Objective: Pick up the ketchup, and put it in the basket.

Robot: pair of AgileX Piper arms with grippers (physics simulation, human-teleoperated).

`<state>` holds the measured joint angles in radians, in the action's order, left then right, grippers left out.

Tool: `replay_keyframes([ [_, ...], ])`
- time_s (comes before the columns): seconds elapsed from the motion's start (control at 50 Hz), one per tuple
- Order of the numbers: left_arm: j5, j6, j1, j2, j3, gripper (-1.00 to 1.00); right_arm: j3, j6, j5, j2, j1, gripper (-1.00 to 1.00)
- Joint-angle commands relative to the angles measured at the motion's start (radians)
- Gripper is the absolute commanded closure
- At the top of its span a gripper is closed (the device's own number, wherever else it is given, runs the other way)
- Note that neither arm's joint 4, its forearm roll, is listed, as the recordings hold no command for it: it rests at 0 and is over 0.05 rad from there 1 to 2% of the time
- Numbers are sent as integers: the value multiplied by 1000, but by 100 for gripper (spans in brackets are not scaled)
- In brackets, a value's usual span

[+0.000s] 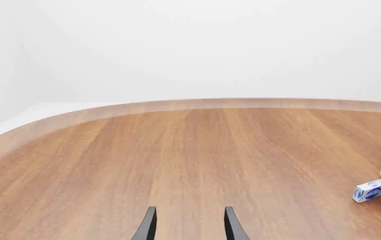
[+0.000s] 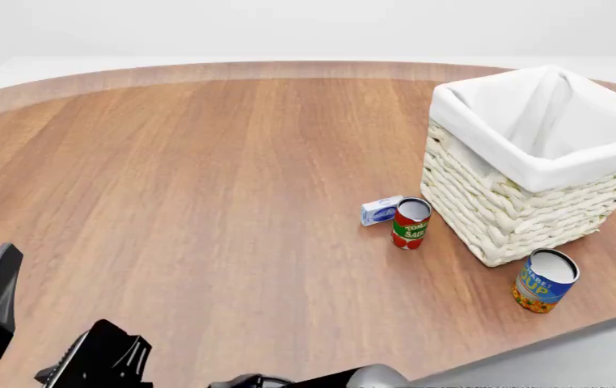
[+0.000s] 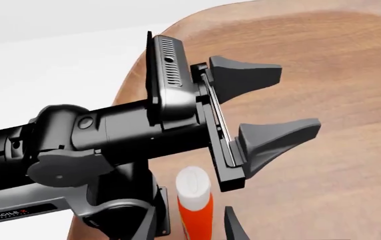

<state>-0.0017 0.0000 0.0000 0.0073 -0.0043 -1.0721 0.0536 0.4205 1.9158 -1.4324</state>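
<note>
At the table's [image 2: 211, 202] near-left edge, the left gripper [image 1: 189, 227] stood wide open and empty. Beside it the right gripper [image 3: 192, 227] straddled the ketchup [image 3: 194, 212] with a gap showing at each finger, so the grasp appeared to be in hand but not yet closed. The bottle was upright, orange-red with a white cap [image 3: 194, 182], its label unseen; the next move would call for closing, lifting and carrying it to the basket [image 2: 502, 210] by the far-right edge.

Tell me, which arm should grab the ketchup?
Right. The right gripper has the ketchup standing between its open fingers, so it probably only needs to close. The left gripper is open over bare table, with no ketchup in its view.
</note>
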Motion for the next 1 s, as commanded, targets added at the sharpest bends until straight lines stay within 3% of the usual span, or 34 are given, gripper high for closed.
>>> replay_keyframes([
  [0.02,0,0,0,0,0,-100,-19,26,-5,19,4,-100],
  [1.0,0,0,0,0,0,-100,-99,52,-25,112,29,-100],
])
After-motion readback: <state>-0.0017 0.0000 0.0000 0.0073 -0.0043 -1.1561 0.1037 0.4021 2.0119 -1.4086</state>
